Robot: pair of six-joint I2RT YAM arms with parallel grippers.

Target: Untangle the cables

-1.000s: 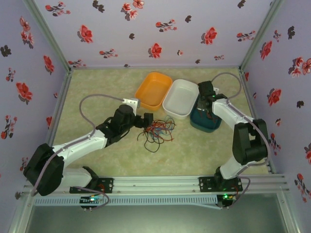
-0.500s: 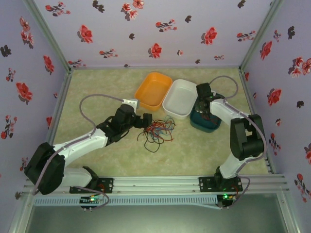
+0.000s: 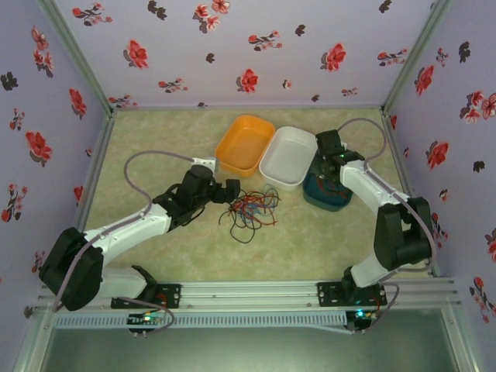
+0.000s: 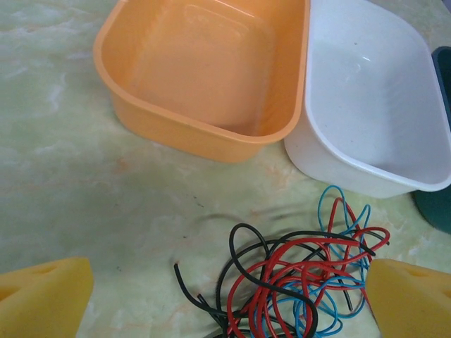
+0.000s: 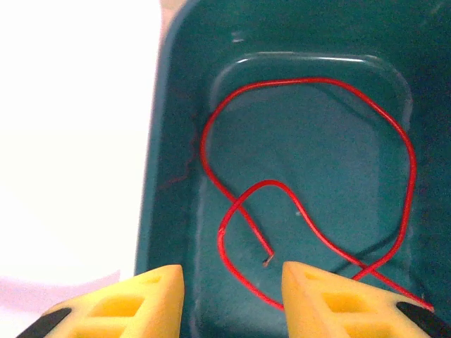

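1. Cables (image 3: 249, 209): thin red, black and blue wires knotted in one loose heap on the table (image 3: 310, 240), short of the trays. The number of strands per colour cannot be told.
2. One separate red cable (image 5: 317, 79) lies in open loops on the floor of the teal tray (image 3: 325, 198).
3. There are three trays side by side: orange tray (image 3: 244, 143), white tray (image 3: 288, 155) and the teal tray.
4. Left gripper (image 3: 235, 191): jaws spread wide, gripping nothing, at the heap's left edge. Its yellow pads (image 4: 42, 296) flank the heap.
5. Right gripper (image 5: 232, 303): jaws partly apart above the teal tray, gripping nothing. One red strand passes beneath a pad.
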